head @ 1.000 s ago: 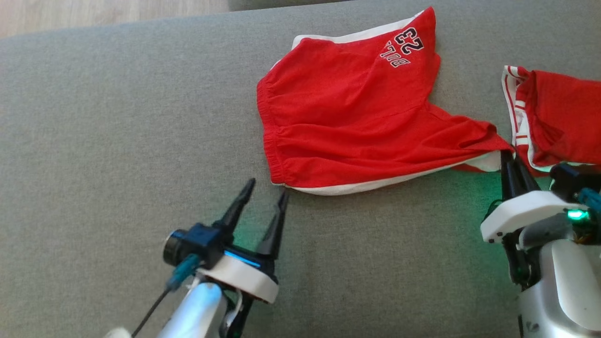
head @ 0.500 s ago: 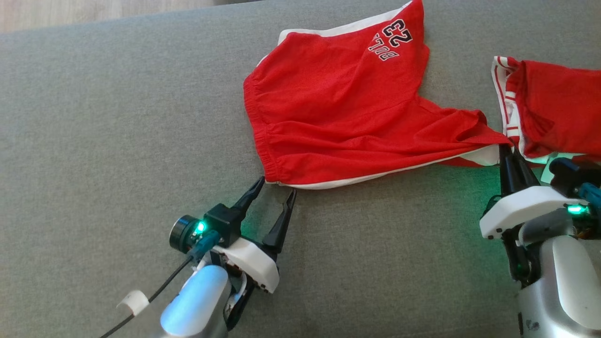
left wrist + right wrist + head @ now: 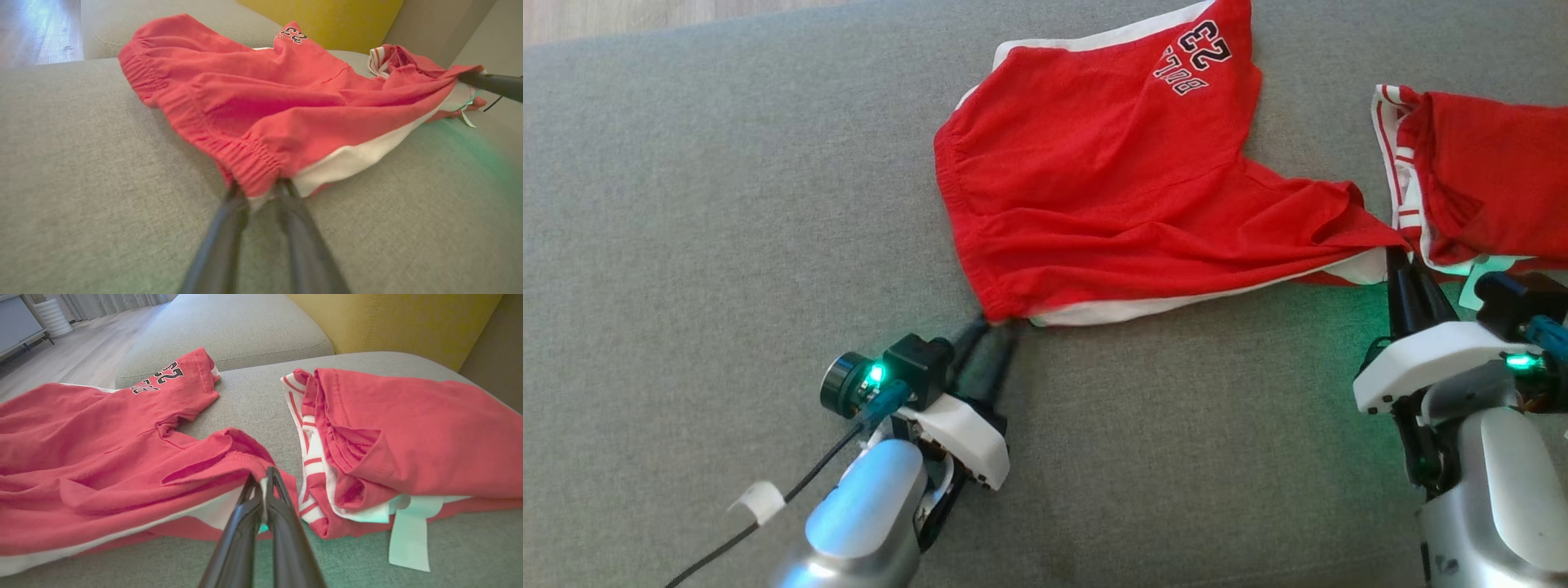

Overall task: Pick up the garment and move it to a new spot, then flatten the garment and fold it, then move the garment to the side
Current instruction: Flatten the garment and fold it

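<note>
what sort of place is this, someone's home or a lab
Likely a home living room: a grey fabric sofa with a yellow back cushion, wood floor and curtains beyond.

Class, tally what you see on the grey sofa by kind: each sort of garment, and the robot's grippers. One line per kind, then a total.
red shorts: 1
red garment with striped trim: 1
grippers: 2 (left gripper, right gripper)
Total: 4
</note>
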### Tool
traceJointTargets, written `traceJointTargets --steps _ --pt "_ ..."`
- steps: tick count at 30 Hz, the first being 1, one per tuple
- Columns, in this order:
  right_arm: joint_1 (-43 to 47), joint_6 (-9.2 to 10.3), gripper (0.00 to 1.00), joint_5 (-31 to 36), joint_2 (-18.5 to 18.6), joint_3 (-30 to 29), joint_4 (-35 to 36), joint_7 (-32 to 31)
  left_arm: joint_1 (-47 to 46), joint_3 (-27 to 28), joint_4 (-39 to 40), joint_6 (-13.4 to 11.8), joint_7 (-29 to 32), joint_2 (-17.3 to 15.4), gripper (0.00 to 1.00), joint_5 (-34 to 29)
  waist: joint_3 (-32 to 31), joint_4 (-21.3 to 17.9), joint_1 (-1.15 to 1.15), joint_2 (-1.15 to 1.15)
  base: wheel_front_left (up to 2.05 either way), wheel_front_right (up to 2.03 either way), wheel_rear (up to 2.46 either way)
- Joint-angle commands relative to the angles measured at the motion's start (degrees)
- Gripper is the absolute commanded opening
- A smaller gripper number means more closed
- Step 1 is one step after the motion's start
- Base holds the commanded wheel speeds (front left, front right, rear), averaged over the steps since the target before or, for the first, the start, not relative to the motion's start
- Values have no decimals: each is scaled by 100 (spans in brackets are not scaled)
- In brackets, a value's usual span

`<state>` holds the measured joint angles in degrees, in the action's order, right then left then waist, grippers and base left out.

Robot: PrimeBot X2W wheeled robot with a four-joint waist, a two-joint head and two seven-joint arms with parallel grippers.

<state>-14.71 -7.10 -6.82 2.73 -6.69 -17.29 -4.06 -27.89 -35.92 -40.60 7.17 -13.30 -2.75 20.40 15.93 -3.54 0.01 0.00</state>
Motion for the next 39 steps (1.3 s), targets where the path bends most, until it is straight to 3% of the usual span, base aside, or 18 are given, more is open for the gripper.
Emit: traceJointTargets --steps 1,12,25,31,39 --pt "-204 -39 0 -46 15 149 210 10 -205 109 116 31 -101 -52 0 65 2 -7 -1 0 0 0 0" --pt "-314 -39 0 28 91 236 515 131 -212 377 749 -23 -167 -459 0 29 -295 115 -1 0 0 0 0" --pt "-1070 -39 0 -235 651 812 1566 -27 -807 794 2413 -184 202 -1444 0 -235 -845 207 -1 0 0 0 0" --pt "-1016 -39 0 -324 601 791 1956 -177 -761 1036 3155 -363 530 -1739 0 -142 -1062 221 -1 0 0 0 0" --pt "-185 -39 0 -268 328 603 2950 -671 -29 1220 4629 -608 1153 -2313 0 -45 -1062 293 -1 0 0 0 0"
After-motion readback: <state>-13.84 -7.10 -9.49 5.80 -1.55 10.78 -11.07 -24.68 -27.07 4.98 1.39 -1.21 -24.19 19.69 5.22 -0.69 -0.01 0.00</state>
